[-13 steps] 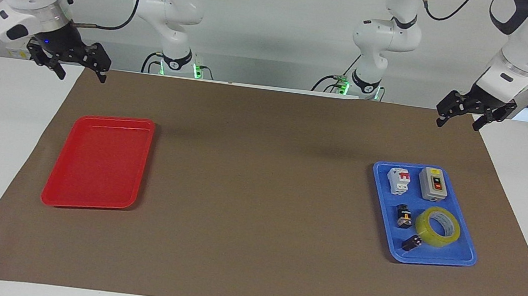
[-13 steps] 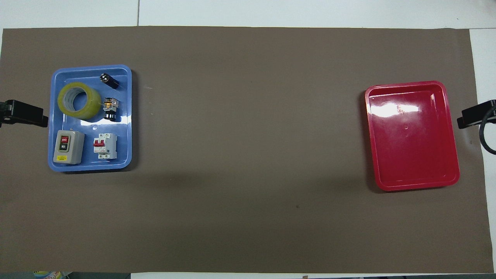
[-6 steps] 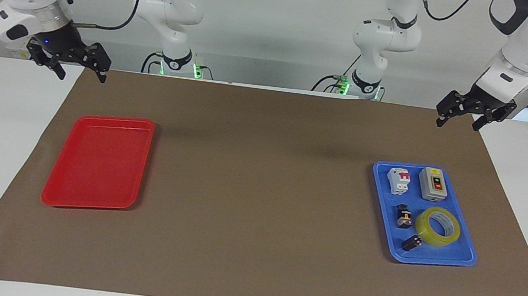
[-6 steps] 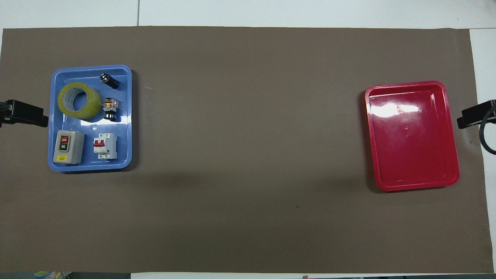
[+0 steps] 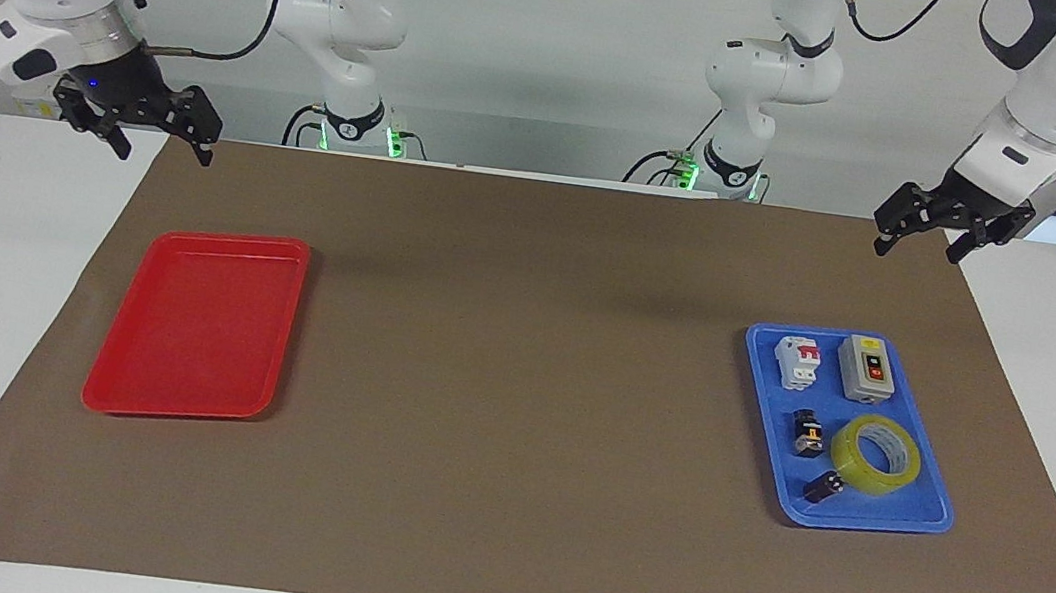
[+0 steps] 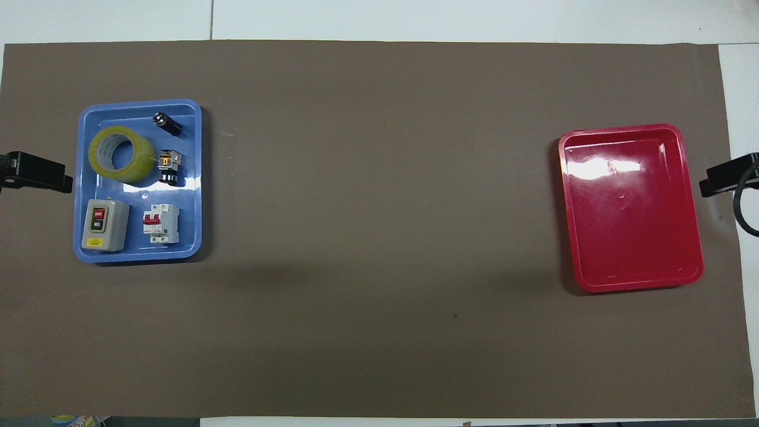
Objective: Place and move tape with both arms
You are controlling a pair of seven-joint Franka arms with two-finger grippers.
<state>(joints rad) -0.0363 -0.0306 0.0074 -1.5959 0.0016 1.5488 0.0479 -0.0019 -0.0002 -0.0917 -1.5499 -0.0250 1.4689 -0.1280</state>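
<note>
Light was bright and even, falling from above. Two soft, blurred shadows lay on the brown mat (image 5: 515, 406) under the arms, toward the robots' edge. White glare sat on the red tray (image 6: 632, 207) at its twelve o'clock end in the overhead view, and a smaller patch on the blue tray (image 6: 137, 255) floor. Both views were sharp, with little edge distortion.

tape (image 5: 875, 454) = yellow see-through roll, white-grey core, lying flat, hole up. sits in blue tray (image 5: 924, 519) at left arm's end of table, in tray's part farther from robots. small black cylinder (image 5: 823, 487) near it, another black part (image 5: 808, 434) just beside. nothing gripping it.
</note>
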